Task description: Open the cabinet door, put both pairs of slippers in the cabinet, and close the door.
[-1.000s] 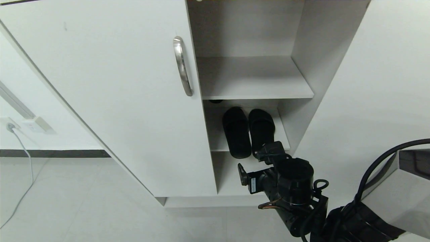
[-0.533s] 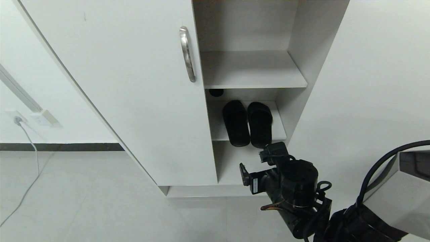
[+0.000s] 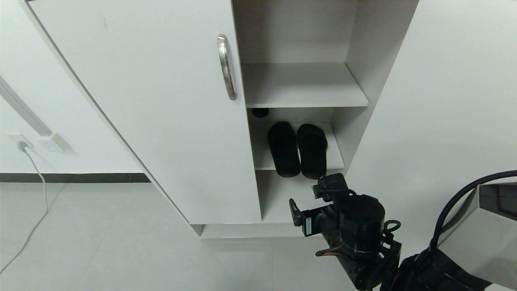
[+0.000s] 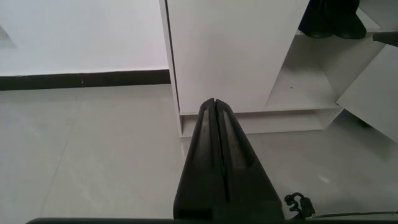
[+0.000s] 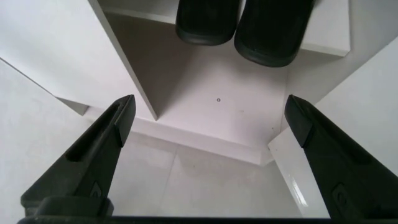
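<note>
High head, low wrists, all facing cabinet [image 3: 161, 101]

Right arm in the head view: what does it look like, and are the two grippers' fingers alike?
The right arm is black, with a round wrist housing, a small white label, and a thick black cable looping behind. The right gripper and left gripper both have long, tapered matte black fingers.
</note>
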Robot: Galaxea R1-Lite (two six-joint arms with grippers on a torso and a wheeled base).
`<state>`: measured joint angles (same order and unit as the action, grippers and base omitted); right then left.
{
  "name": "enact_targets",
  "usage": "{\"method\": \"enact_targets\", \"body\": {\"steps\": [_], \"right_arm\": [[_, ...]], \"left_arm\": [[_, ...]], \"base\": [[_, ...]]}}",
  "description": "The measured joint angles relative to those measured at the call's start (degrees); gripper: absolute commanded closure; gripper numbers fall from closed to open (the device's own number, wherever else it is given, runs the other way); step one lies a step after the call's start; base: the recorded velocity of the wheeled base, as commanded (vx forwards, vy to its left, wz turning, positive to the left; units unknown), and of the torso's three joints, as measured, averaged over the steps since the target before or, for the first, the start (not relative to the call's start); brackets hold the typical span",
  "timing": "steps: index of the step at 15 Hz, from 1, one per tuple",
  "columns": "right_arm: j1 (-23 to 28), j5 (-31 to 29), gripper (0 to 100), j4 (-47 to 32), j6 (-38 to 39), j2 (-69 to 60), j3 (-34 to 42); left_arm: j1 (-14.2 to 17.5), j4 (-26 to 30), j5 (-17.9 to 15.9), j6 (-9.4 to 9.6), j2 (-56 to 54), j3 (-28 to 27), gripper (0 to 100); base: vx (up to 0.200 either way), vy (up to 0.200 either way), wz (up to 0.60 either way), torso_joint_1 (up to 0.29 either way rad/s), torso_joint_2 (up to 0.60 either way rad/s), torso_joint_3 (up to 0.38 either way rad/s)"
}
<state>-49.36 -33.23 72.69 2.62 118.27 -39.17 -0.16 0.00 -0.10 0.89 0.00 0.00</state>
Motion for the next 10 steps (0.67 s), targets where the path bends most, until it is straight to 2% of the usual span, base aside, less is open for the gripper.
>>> {"method": "enact_targets", "body": {"steps": [10], "right_arm": [[0.0, 0.0, 0, 0.4, -0.2, 0.1, 0.3]], "left_arm": [[0.0, 0.0, 0.0, 0.00, 0.0, 0.0, 100]], "base": [[0.000, 0.000, 0.00, 0.002, 0.00, 0.197]]}}
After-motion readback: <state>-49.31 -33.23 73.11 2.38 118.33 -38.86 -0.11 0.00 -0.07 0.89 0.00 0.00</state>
